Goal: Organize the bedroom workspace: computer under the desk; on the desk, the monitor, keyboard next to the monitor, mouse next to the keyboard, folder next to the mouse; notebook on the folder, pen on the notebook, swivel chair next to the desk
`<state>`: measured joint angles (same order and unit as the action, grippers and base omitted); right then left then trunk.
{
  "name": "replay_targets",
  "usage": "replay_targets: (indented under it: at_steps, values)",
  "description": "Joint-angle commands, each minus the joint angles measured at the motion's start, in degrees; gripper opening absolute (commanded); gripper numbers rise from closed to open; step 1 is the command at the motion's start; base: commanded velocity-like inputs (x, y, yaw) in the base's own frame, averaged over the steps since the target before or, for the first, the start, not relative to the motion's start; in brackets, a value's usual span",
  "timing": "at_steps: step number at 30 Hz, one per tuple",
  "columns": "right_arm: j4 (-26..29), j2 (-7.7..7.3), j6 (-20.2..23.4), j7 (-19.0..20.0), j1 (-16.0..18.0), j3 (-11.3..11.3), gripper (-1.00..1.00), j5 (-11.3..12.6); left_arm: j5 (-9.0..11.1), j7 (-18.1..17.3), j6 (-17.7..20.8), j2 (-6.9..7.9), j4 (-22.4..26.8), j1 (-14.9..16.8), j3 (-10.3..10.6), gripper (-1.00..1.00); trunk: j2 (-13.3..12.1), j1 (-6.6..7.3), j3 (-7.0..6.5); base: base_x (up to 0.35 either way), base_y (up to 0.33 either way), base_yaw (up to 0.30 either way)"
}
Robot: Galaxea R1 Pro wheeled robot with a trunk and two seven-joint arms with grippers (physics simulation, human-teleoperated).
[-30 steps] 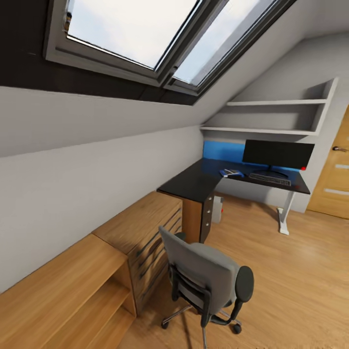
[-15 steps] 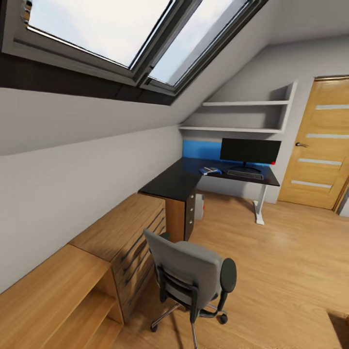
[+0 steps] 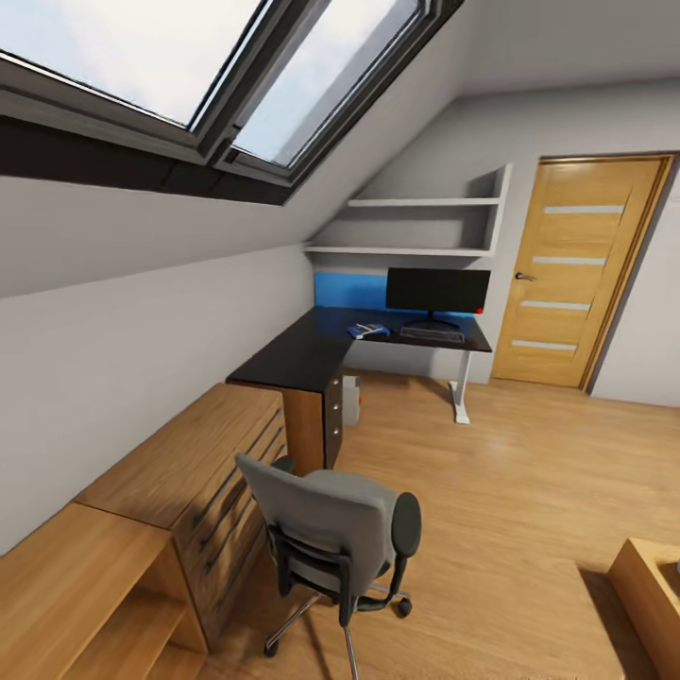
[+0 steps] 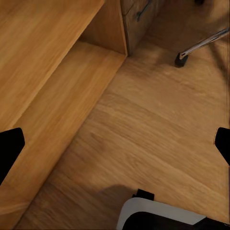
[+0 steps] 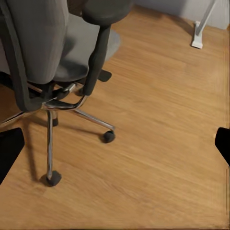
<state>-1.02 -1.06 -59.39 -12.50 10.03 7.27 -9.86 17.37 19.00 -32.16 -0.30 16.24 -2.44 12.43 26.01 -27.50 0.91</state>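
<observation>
Soft, even daylight from the skylight (image 3: 236,76); faint floor shadows, slightly smeared render, wide-angle edge stretch.

Attic bedroom w/ home-office corner: skylight (image 3: 189,57), desk (image 3: 312,354) w/ monitor (image 3: 437,290), swivel chair (image 3: 331,534).

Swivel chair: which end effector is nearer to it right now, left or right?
Right, I'd judge. The right wrist view looks straight at the swivel chair, its seat, armrest and wheeled base close ahead. The left wrist view faces the wooden shelf unit, with just one chair leg and caster at its edge.

Left pincer (image 4: 115,143) and right pincer (image 5: 115,143) both wide apart, pointed floorward.
</observation>
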Motion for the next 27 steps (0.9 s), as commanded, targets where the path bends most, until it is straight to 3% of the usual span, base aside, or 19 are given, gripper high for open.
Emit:
replay_targets:
  at_steps: [1,14,27]
  values:
    - [-0.1,0.0,-0.1,-0.6,0.1,0.4,1.0,-0.3,0.5,0.3,-0.1,0.04,0.1,0.0,0.5,1.0,0.1,-0.03,0.1,0.0,0.0,-0.3]
    - [-0.1,0.0,-0.1,-0.6,0.1,0.4,1.0,-0.3,0.5,0.3,-0.1,0.04,0.1,0.0,0.5,1.0,0.1,-0.03,0.1,0.0,0.016,-0.3]
    - [-0.1,0.0,-0.1,-0.6,0.1,0.5,1.0,-0.3,0.5,0.3,-0.1,0.04,0.1,0.0,0.5,1.0,0.1,-0.03,0.1,-0.032,0.193,-0.3]
